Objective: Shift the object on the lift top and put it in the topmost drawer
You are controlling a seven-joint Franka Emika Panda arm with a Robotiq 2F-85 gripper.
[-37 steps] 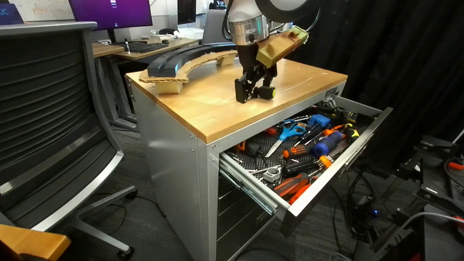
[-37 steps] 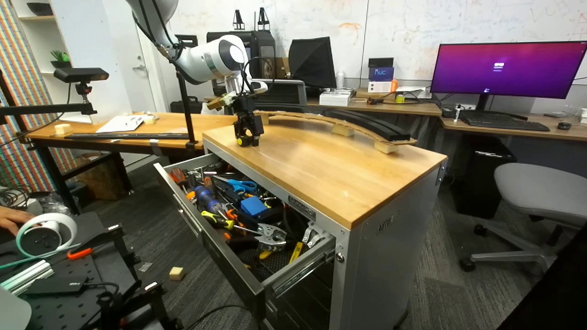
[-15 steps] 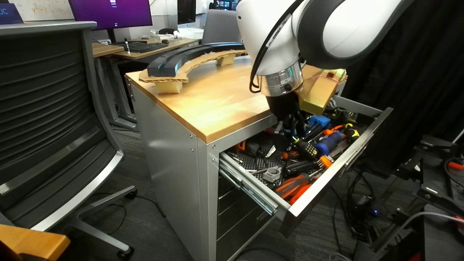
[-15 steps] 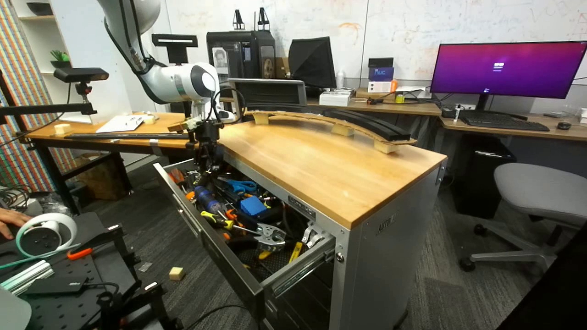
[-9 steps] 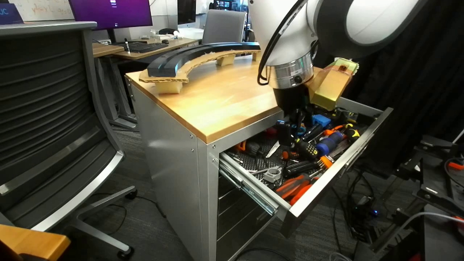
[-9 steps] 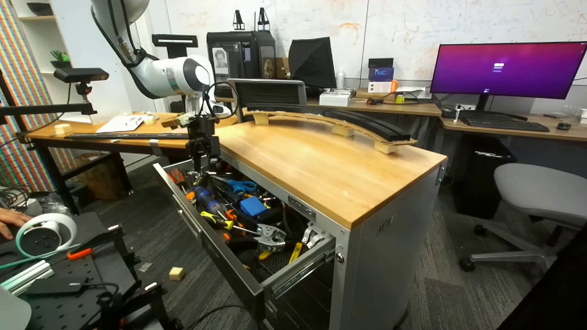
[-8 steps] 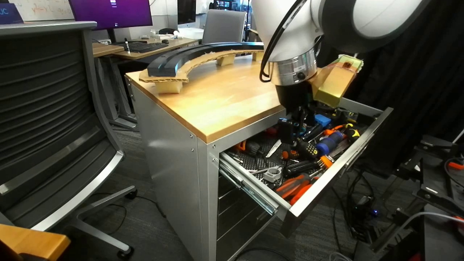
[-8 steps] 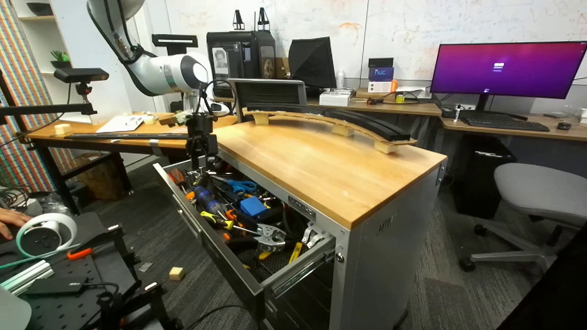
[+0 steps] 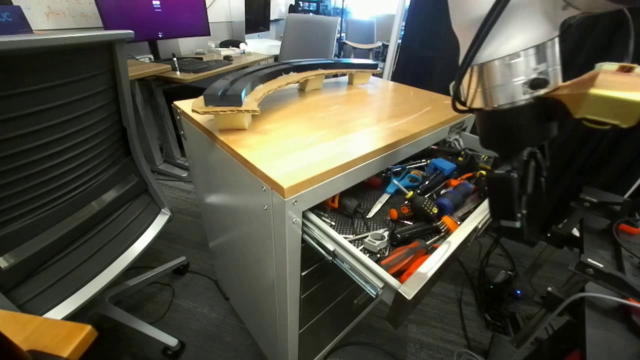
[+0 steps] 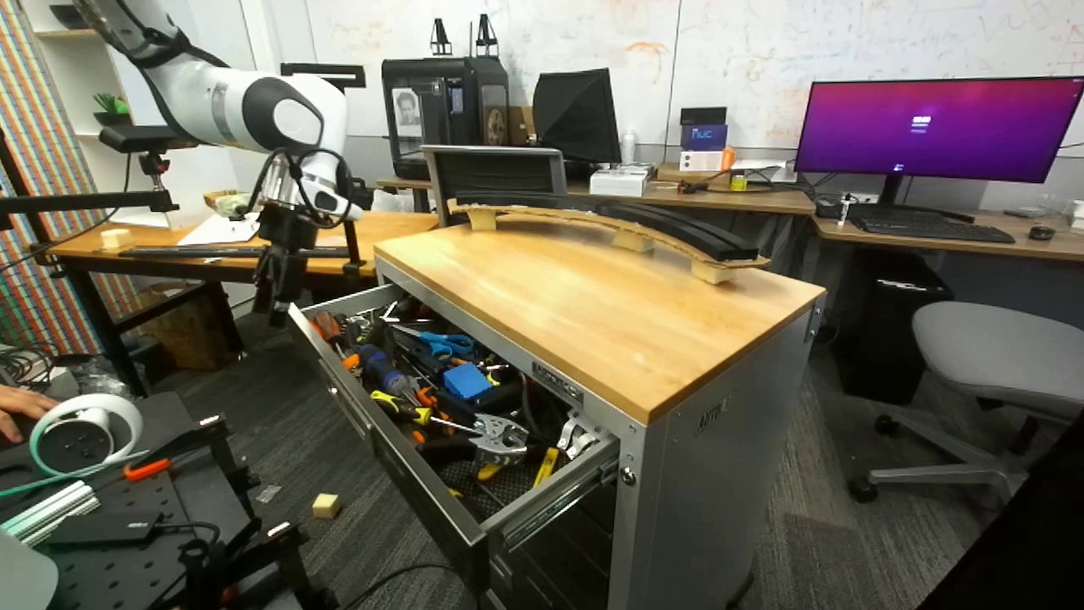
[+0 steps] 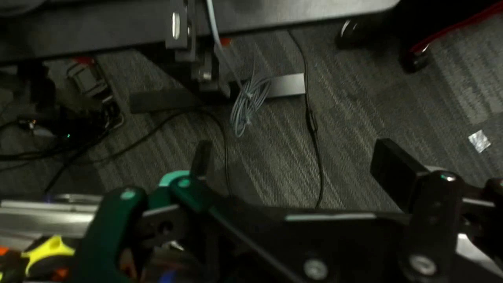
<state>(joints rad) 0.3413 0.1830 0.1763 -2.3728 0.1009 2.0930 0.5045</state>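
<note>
The object, a small black screwdriver-like piece with yellow dots (image 9: 423, 206), lies in the open topmost drawer (image 9: 447, 252) among other tools. In an exterior view its short shaft points toward the blue scissors. The drawer is pulled far out, and its front also shows in an exterior view (image 10: 394, 445). The lift top (image 9: 345, 125) shows in both exterior views (image 10: 610, 296). My gripper (image 11: 298, 167) is open and empty, with floor between its fingers. It hangs beyond the drawer's front edge in both exterior views (image 9: 512, 220) (image 10: 275, 309). I cannot pick out the object in the wrist view.
A long dark curved piece (image 9: 285, 75) on cardboard and pale blocks stands along the back of the lift top. Blue scissors (image 9: 397, 182) and several hand tools fill the drawer. An office chair (image 9: 75, 175) stands beside the cabinet. Cables lie on the floor (image 11: 275, 157).
My gripper, earlier holding the object at the lift top, moved down over the drawer and let it go there. It has since withdrawn outward past the drawer front, leaving the object among the tools.
</note>
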